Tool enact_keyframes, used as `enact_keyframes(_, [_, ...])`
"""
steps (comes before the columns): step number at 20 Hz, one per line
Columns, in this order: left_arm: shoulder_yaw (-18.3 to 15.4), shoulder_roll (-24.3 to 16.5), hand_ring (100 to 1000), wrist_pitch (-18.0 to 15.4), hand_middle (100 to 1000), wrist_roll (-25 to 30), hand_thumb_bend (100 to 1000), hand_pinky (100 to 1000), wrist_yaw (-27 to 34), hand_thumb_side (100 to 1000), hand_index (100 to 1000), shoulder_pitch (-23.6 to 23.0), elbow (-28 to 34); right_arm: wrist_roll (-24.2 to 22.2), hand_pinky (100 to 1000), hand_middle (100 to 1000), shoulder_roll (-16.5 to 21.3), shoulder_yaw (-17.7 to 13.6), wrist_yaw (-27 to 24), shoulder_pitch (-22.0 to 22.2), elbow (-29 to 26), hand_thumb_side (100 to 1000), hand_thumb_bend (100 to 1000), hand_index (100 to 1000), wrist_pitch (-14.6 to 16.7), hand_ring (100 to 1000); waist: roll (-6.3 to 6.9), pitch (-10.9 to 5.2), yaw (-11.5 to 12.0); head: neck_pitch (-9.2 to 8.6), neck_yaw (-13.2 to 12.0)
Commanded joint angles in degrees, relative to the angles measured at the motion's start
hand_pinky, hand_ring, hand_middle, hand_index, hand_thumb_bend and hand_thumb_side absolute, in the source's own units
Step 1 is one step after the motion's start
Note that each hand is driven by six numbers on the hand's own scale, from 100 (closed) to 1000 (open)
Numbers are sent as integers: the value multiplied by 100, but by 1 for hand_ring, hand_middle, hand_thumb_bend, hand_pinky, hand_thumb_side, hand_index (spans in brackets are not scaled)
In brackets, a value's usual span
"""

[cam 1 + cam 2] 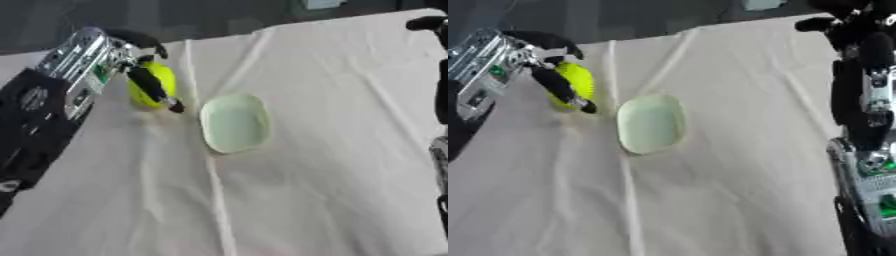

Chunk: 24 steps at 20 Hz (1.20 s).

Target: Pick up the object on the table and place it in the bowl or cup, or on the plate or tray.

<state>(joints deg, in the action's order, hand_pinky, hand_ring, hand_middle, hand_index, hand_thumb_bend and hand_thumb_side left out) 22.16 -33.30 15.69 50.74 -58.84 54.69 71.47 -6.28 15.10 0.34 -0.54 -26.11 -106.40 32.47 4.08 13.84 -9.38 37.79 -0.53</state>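
A yellow-green round object (161,82) sits on the white tablecloth left of a pale green oblong tray (234,123). My left hand (140,60) comes in from the left, its black fingers (156,89) curled over and across the object. The tray holds nothing. My right hand (846,22) stays raised at the upper right edge, away from both things, fingers bent; the arm runs down the right side.
The white cloth (332,165) covers the table, with creases running from the far edge toward the front. A dark floor lies beyond the far table edge.
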Motion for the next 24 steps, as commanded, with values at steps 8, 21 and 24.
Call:
enact_keyframes(8, [180, 33, 560, 42, 946, 123, 487, 155, 13, 479, 692, -39, 5, -17, 672, 806, 22, -40, -24, -83, -44, 837, 100, 945, -25, 795, -41, -80, 10, 34, -37])
enact_keyframes(21, [137, -13, 518, 80, 904, 123, 404, 114, -127, 476, 644, -5, 316, -25, 668, 807, 21, -49, -9, -66, -27, 827, 100, 942, -40, 792, -44, -125, 24, 24, -22])
enact_keyframes(24, [100, -118, 518, 73, 899, 123, 383, 126, -145, 494, 640, 69, 562, -27, 667, 807, 30, -49, -7, -52, -17, 824, 100, 938, -41, 791, -42, -154, 37, 29, -8])
